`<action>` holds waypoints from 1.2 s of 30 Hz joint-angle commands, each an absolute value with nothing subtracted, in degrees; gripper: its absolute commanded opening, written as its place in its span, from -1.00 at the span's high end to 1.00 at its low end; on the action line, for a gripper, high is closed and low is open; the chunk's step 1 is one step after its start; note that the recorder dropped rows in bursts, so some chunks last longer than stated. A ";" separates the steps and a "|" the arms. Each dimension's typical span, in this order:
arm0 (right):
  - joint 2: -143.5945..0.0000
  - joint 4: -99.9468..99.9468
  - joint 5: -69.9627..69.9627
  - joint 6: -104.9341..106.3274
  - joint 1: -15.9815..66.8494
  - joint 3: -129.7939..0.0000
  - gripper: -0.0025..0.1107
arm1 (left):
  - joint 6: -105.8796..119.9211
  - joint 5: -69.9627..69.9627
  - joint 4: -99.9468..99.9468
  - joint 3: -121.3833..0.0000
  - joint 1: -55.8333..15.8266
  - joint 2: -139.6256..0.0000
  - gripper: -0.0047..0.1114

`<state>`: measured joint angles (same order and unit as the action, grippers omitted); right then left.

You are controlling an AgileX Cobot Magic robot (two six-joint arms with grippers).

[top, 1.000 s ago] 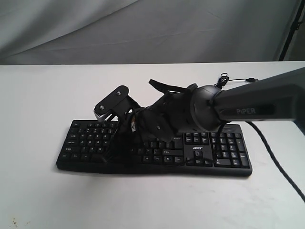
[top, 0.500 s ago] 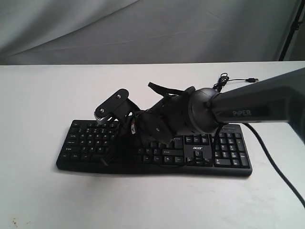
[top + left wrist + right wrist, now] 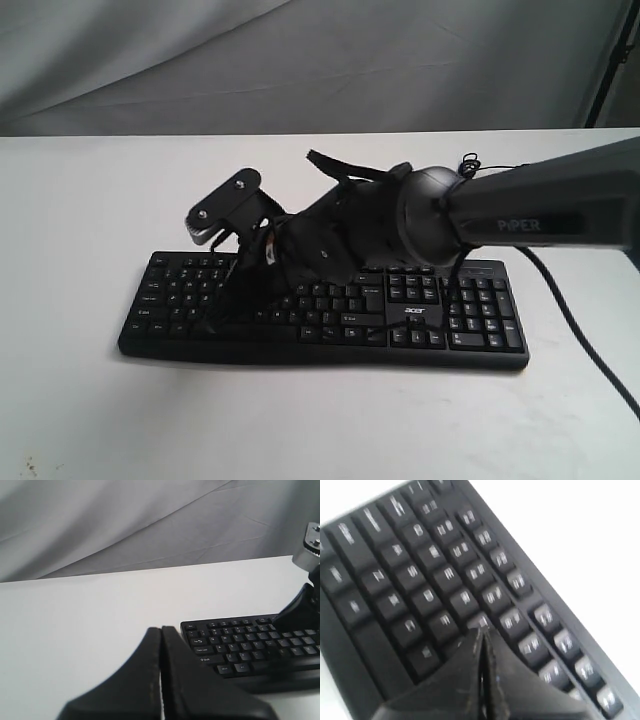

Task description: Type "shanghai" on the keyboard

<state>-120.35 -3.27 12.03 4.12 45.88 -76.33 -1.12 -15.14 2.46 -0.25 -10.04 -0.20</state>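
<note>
Item: wide black plastic full-size keyboard (image 3: 340, 312) with number pad, small white key legends and a white "acer" logo. It lies flat on the white surface (image 3: 100, 200), near the middle of the exterior view, long side across the picture and number pad at the right end. Its left corner shows in the left wrist view (image 3: 250, 650), and its letter rows show in the right wrist view (image 3: 420, 580), where the legends are blurred.

Thin black USB cable (image 3: 470, 165): loosely coiled on the surface just behind the keyboard's right part.

Right gripper (image 3: 212, 320): black, carried by a dark arm marked "PiPER" (image 3: 540, 215) that enters from the right and reaches across the keyboard to its left half. Jaws pressed together to one narrow tip (image 3: 481, 632), angled down over a key in the letter rows. Which key, and whether it touches, cannot be told.

Left gripper (image 3: 161, 635): black, jaws together with only a thin seam between them. It hangs over bare surface off the keyboard's left end, apart from it.

Grey creased cloth backdrop (image 3: 300, 60): behind the surface.
</note>
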 commanded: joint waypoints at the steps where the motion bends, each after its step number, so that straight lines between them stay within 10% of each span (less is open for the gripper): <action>1: -121.39 -3.90 14.33 4.60 48.45 -82.54 0.96 | -1.28 -14.98 2.51 0.00 -10.24 0.00 0.92; 36: -134.38 -2.63 17.64 5.37 51.41 -98.44 0.96 | -1.28 -14.98 2.51 0.00 -10.24 0.00 0.92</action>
